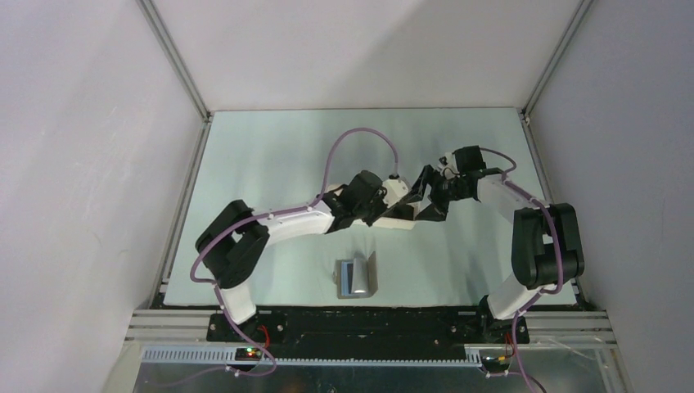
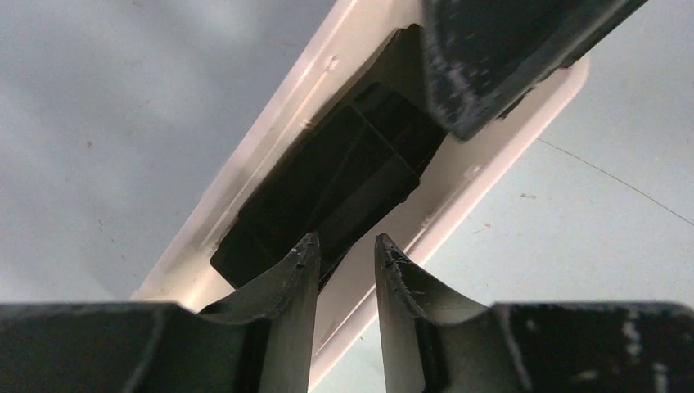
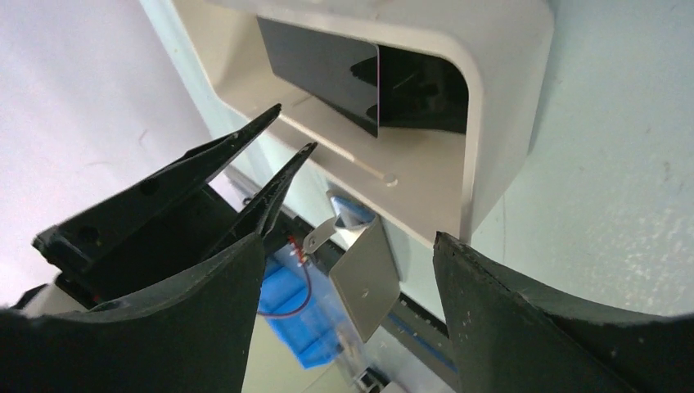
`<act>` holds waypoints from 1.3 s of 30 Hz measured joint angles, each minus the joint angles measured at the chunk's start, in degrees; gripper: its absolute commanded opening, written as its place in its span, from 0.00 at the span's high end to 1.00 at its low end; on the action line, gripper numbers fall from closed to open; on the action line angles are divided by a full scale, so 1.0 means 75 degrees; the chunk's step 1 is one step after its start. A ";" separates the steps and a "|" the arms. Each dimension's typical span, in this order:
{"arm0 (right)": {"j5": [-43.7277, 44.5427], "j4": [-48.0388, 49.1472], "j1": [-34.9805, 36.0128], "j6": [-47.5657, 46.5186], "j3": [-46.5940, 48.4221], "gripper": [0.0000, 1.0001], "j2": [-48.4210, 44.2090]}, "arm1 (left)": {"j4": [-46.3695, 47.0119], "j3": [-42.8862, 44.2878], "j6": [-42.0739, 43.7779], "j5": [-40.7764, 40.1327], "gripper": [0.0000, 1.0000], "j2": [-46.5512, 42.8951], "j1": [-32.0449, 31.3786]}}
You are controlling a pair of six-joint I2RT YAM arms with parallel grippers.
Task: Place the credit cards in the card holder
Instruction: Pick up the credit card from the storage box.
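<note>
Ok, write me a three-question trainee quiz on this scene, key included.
1. True or false: the card holder lies open on the table, at the edge nearest the arms' bases.
2. Where are the credit cards? A) in the white tray; B) inside the card holder; C) flat on the bare tabletop.
3. Fill in: the right gripper has its jaws ____, with nothing between them.
Key: 1 true; 2 A; 3 open.
</note>
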 measured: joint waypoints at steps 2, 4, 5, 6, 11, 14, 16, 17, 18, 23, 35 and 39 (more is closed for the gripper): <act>0.0245 -0.0131 0.0058 -0.0149 0.0210 0.24 0.0055 | -0.0015 0.0000 -0.0350 0.0166 0.61 -0.0006 0.0189; 0.0525 -0.0318 0.0210 -0.0303 0.0577 0.27 0.0210 | -0.0003 -0.0006 -0.0921 0.0495 0.61 -0.0050 0.0542; 0.0624 -0.0376 0.0286 -0.0373 0.0731 0.28 0.0303 | 0.0035 -0.0023 -0.1198 0.0621 0.60 -0.0102 0.0705; 0.0746 -0.0434 0.0385 -0.0446 0.0935 0.31 0.0431 | 0.0122 -0.0067 -0.1501 0.0784 0.60 -0.0178 0.0889; 0.1134 -0.0702 0.0726 -0.0699 0.1629 0.37 0.1125 | 0.0469 -0.0149 -0.3077 0.1597 0.60 -0.0475 0.1644; 0.1349 -0.0874 0.0863 -0.0790 0.1789 0.40 0.1463 | 0.0586 -0.0149 -0.3861 0.2008 0.60 -0.0487 0.1932; 0.1504 -0.0985 0.0933 -0.0845 0.1804 0.41 0.1623 | 0.0586 -0.0149 -0.4290 0.2282 0.60 -0.0472 0.2025; 0.1545 -0.1040 0.0962 -0.0877 0.1810 0.43 0.1682 | 0.0586 -0.0149 -0.4505 0.2442 0.60 -0.0443 0.2049; 0.1588 -0.1064 0.0994 -0.0903 0.1818 0.43 0.1711 | 0.0586 -0.0149 -0.4674 0.2585 0.59 -0.0385 0.2055; 0.1670 -0.1084 0.1105 -0.0938 0.1883 0.46 0.1827 | 0.0408 -0.0146 -0.5190 0.2923 0.59 0.0026 0.2052; 0.1798 -0.0889 0.1204 -0.0833 0.1912 0.56 0.2017 | -0.0679 0.0189 -0.5394 0.2110 0.57 0.0329 0.2025; 0.1807 -0.0731 0.1233 -0.0726 0.1915 0.60 0.2075 | -0.0699 0.0297 -0.5470 0.2049 0.58 0.0493 0.1996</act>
